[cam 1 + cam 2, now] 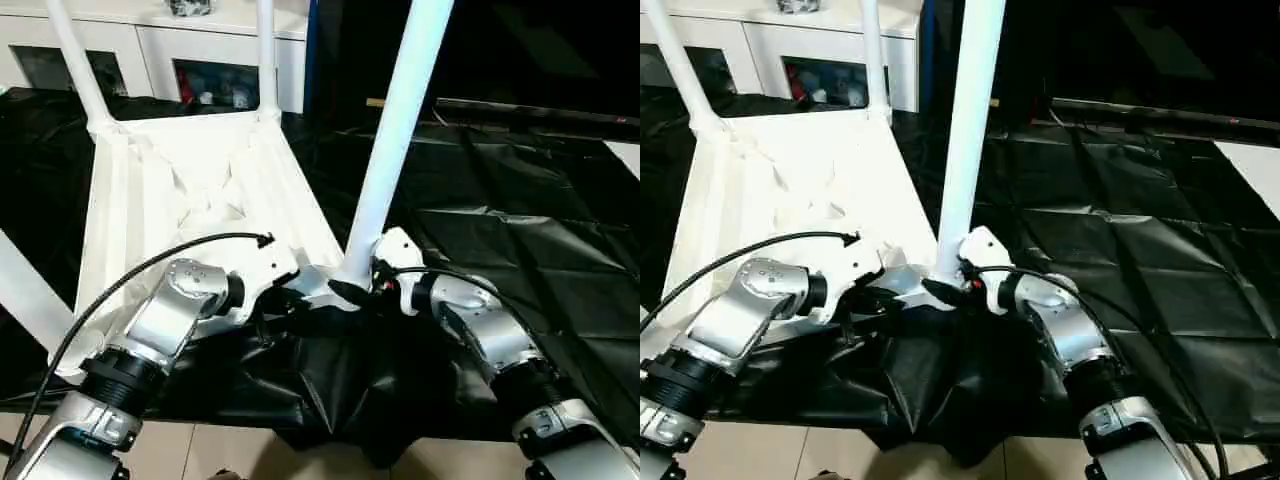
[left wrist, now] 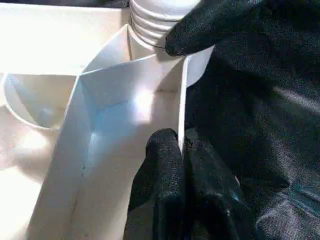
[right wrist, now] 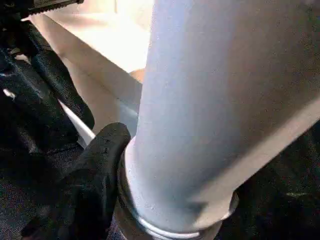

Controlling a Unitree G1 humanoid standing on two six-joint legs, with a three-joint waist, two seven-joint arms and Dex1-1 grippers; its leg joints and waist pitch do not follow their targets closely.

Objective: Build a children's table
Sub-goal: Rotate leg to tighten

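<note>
Silver forearms frame the near edge of the scene, and between them we find the work. Our largest item, the children's table (image 1: pixel 190 190), lies upside down on the black sheet (image 1: pixel 500 230), ribbed underside up, its near right corner at our grippers. Two legs (image 1: pixel 266 60) stand in the far corner sockets; a further white tube crosses the near left edge (its seating is out of view). The near right leg (image 1: pixel 395 140) stands upright in its socket (image 1: pixel 335 282), with its threaded collar exposed above the socket wall in the left wrist view, so we judge it entered but not fully seated.

Our left gripper (image 2: pixel 181 150) is pinched narrow on the thin rim of the tabletop, just beside that socket, steadying it. Our right gripper (image 1: pixel 362 290) sits at the leg's base, one finger (image 3: pixel 95 175) against it; we cannot tell whether the grip is complete.

Remaining work, in our judgement: drive this leg home, confirm the near left one, then turn the table upright.
</note>
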